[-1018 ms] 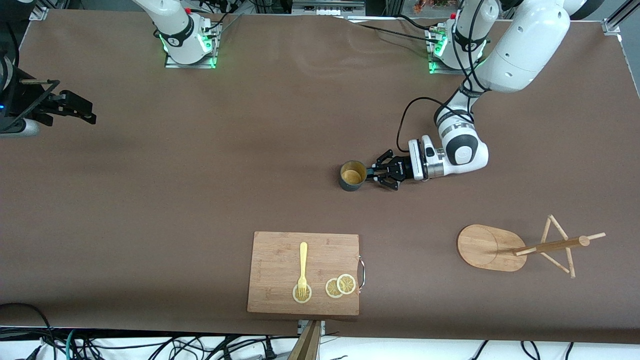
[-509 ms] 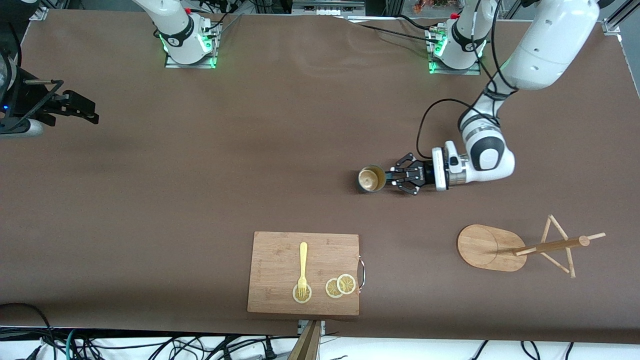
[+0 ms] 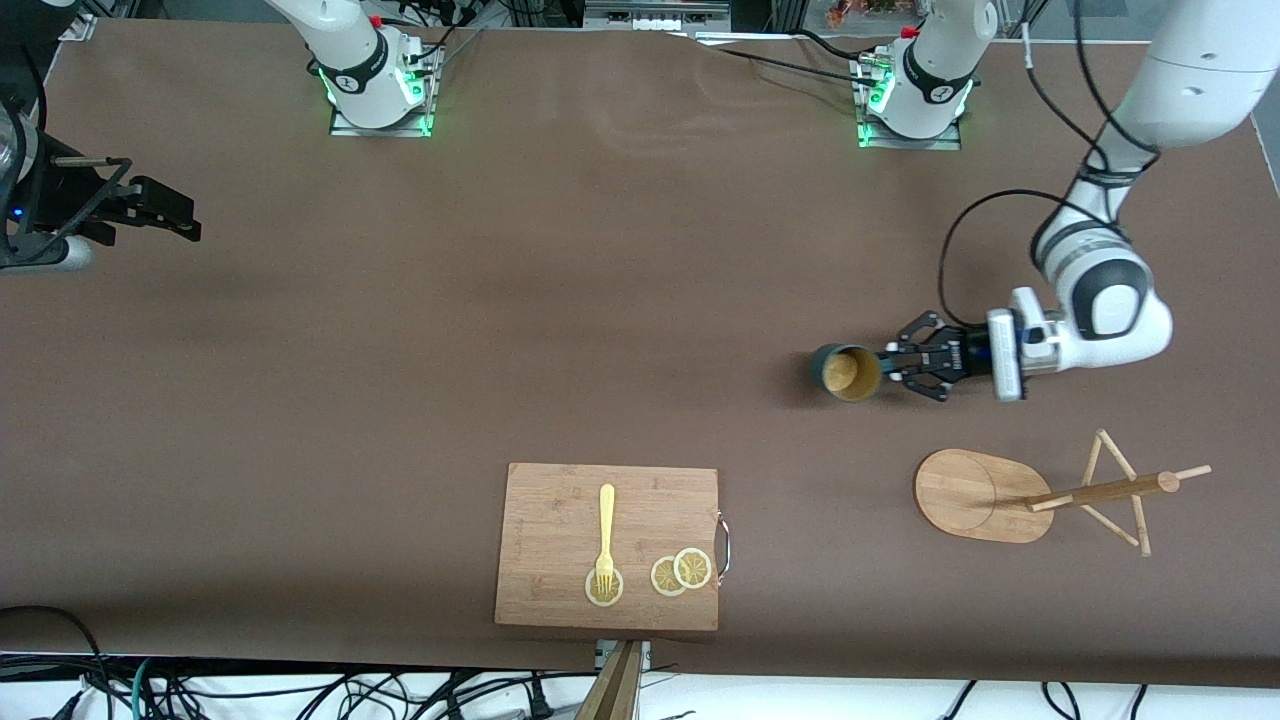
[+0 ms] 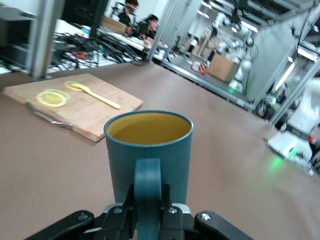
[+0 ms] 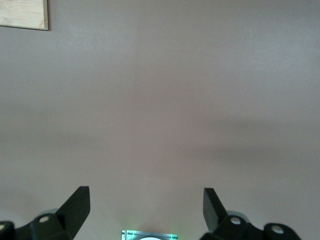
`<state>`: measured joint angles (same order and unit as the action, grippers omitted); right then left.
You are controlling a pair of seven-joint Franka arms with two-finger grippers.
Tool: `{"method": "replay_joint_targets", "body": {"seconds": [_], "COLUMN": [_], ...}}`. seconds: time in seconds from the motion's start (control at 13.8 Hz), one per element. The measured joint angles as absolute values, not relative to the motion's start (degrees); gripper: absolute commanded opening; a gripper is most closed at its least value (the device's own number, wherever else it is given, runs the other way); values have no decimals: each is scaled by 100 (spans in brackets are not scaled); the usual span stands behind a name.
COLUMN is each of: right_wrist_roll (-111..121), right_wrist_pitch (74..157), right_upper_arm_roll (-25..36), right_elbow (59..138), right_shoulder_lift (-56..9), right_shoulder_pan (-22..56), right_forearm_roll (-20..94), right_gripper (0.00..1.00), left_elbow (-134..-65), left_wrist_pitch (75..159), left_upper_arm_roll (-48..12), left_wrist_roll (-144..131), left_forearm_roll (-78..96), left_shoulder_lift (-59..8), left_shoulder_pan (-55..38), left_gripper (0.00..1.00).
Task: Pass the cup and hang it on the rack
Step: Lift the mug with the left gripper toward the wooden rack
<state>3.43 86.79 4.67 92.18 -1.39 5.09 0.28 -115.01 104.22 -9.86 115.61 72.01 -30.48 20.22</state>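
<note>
My left gripper [image 3: 893,370] is shut on the handle of the dark teal cup [image 3: 845,372]. It holds the cup over bare table, with the yellowish mouth turned toward the front camera. In the left wrist view the fingers [image 4: 120,210] press both sides of the handle, and the cup [image 4: 150,150] fills the middle. The bamboo rack [image 3: 1050,495] has its oval base [image 3: 970,495] on the table, nearer the front camera than the cup and toward the left arm's end. My right gripper [image 3: 170,215] waits open and empty at the right arm's end of the table; it also shows in the right wrist view [image 5: 145,200].
A bamboo cutting board [image 3: 607,545] lies near the front edge with a yellow fork [image 3: 605,535] and lemon slices [image 3: 680,572] on it. It also shows in the left wrist view [image 4: 75,107]. The arm bases stand along the table edge farthest from the front camera.
My left arm has carried the cup toward the left arm's end of the table, closer to the rack. The cup's mouth has tipped more toward the front camera. The right arm has barely moved.
</note>
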Motion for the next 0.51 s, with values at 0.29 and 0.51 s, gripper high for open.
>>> {"method": "replay_joint_targets", "body": {"seconds": [0.29, 0.51], "right_wrist_roll": [343, 343], "right_wrist_pitch": [8665, 8663], "right_upper_arm_roll": [467, 467], "right_elbow": [9218, 9218], "right_shoulder_lift": [-139, -140], "right_shoulder_pan": [509, 509], "right_forearm_roll": [28, 28], "right_gripper": [100, 100], "left_elbow": [-11250, -10934], "left_wrist_pitch": [9580, 9035], "left_upper_arm_roll": [-982, -978], "left_wrist_roll": [9822, 8414], "left_forearm_roll": [6871, 6486], "left_shoulder_lift": [-3044, -3044], "left_shoulder_pan": [2713, 3031], "left_gripper": [0, 0]}}
